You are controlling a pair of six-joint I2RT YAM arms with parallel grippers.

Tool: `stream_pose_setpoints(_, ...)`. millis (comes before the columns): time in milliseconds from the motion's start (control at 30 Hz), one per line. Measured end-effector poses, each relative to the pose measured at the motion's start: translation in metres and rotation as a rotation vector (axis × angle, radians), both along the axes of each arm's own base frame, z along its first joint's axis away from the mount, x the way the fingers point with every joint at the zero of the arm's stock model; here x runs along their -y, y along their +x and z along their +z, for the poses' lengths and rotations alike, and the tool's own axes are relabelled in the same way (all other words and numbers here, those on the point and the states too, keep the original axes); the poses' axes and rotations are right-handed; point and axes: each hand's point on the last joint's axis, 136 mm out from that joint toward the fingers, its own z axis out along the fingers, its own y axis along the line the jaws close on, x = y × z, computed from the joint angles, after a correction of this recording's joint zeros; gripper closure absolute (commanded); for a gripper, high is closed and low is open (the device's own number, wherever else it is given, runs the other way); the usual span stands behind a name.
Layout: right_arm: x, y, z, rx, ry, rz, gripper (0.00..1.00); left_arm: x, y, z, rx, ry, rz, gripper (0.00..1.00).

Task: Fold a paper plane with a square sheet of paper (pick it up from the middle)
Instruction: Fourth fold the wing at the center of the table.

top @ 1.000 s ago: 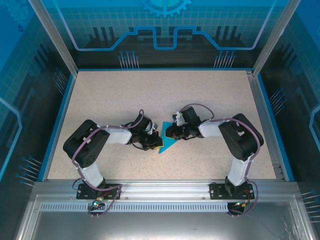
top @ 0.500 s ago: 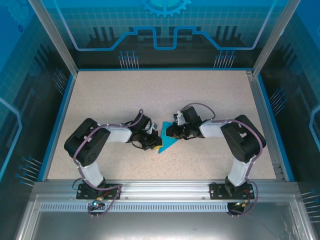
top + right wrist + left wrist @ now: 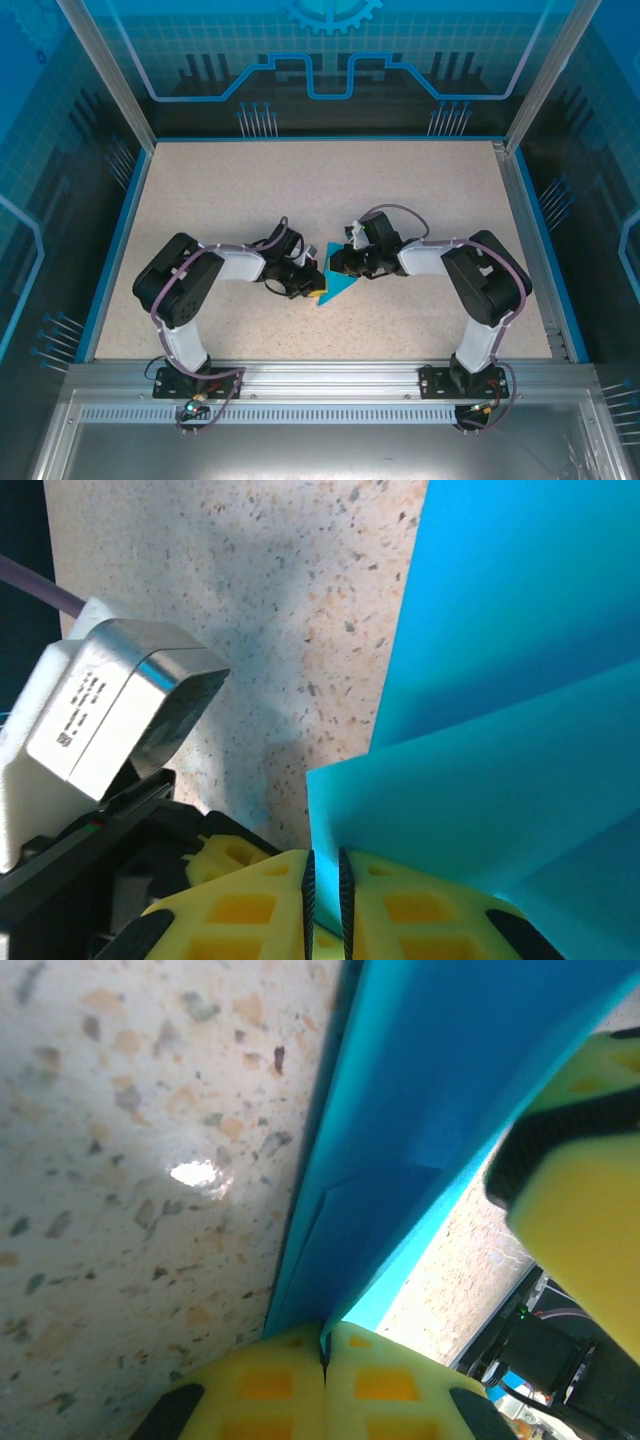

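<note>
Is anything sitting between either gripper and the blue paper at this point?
Nothing visible stands between them. The left gripper is shut on one edge of the partly folded blue paper, and the right gripper is partly open at another edge. The paper runs straight into the left one's closed jaws.

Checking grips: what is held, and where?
The folded cyan-blue paper sheet: left gripper pinches its folded edge, right gripper holds nothing, its fingers parted at a flap's corner.

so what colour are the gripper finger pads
Yellow. The right wrist view shows the pads best, slightly apart at the cyan-blue paper.
</note>
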Motion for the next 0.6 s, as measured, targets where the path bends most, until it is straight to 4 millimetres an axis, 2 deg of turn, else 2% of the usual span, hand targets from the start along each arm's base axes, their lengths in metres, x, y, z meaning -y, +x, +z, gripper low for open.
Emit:
stream_pose_setpoints(233,0.003,0.003,-0.015,-0.020,-0.037,-0.017,0.84,0.001,0.000,0.000,-0.002,-0.002,-0.004,0.97)
stream_pose_setpoints(600,0.003,0.004,-0.020,-0.028,-0.052,-0.018,0.84,0.001,0.001,0.002,0.018,-0.003,-0.015,0.85)
